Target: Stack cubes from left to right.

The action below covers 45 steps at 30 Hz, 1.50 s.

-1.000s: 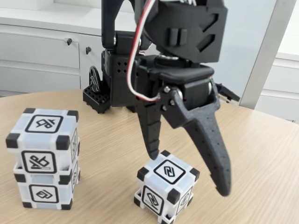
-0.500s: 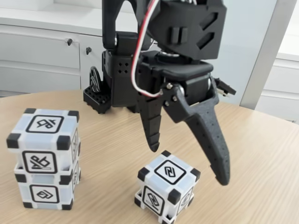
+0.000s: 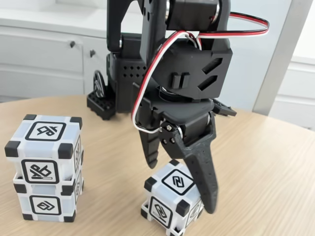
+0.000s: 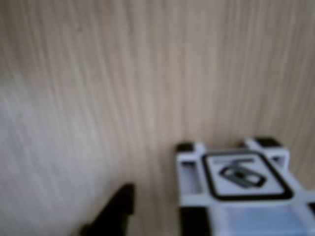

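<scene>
Pincer [image 3: 182,189] dropped, narrowed round single cube [image 3: 173,199] since prev.

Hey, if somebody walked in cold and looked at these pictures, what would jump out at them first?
Probably the big black gripper in the middle of the fixed view, jaws apart, straddling a lone white cube on the wooden table. Next, the two-cube stack at that view's left edge. The wrist view shows the lone cube's glyph face, blurred.

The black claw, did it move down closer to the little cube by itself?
Yes. In the fixed view the gripper has dropped and narrowed around the lone cube, which sits where it was beside the two-cube stack.
</scene>
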{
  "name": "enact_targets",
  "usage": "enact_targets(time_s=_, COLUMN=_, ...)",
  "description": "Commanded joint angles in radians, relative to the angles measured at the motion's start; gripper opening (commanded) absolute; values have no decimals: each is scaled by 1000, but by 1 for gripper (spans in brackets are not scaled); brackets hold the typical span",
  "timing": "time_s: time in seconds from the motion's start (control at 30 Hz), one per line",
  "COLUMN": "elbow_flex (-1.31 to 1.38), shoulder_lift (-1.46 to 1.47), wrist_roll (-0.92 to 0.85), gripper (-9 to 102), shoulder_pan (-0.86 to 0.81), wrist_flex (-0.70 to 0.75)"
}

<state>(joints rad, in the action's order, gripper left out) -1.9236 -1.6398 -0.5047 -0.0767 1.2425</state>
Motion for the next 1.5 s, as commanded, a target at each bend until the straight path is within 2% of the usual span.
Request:
enact_targets(time_s=0.0, elbow_flex=18, shoulder_lift=2, wrist_roll=-5, gripper=28, shoulder_pan=-9, wrist_flex=-8)
enact_targets(time_s=0.27, elbow_flex=15, shoulder_lift=2, wrist_roll=18, gripper=0, shoulder_pan=-11, wrist_flex=-8)
enact_targets(time_s=0.5, elbow_flex=21, shoulder_lift=-46, wrist_roll=86, gripper=0, shoulder_pan=-11, wrist_flex=2)
enact_targets(time_s=1.13, elbow_flex=21, shoulder_lift=-772, wrist_roll=106, gripper=0, shoulder_pan=-17, wrist_flex=14)
enact_targets(time_s=1.47, elbow_flex=23, shoulder_lift=-999, wrist_roll=107, gripper=0, shoulder_pan=-160, wrist_flex=190)
